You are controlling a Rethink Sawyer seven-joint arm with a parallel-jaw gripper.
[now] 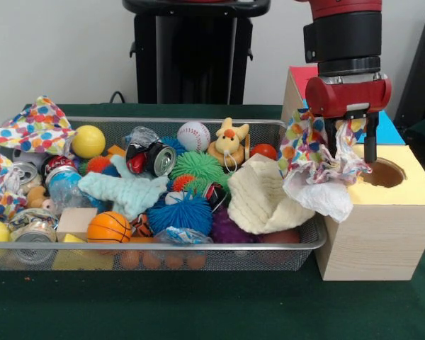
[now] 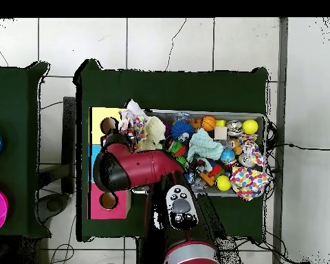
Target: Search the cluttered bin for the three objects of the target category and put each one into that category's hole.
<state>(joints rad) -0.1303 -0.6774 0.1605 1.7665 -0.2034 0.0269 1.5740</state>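
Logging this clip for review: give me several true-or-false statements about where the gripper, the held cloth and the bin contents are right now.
1. The gripper holds a polka-dot cloth. True.
2. The cloth hangs near the yellow-topped hole. True.
3. The baseball lies on the green table outside the mesh bin. False: it sits in the bin, near the far wall.
4. The cream knit cloth is already in the box. False: it lies in the bin.
5. A mini basketball rests by the bin's front wall. True.
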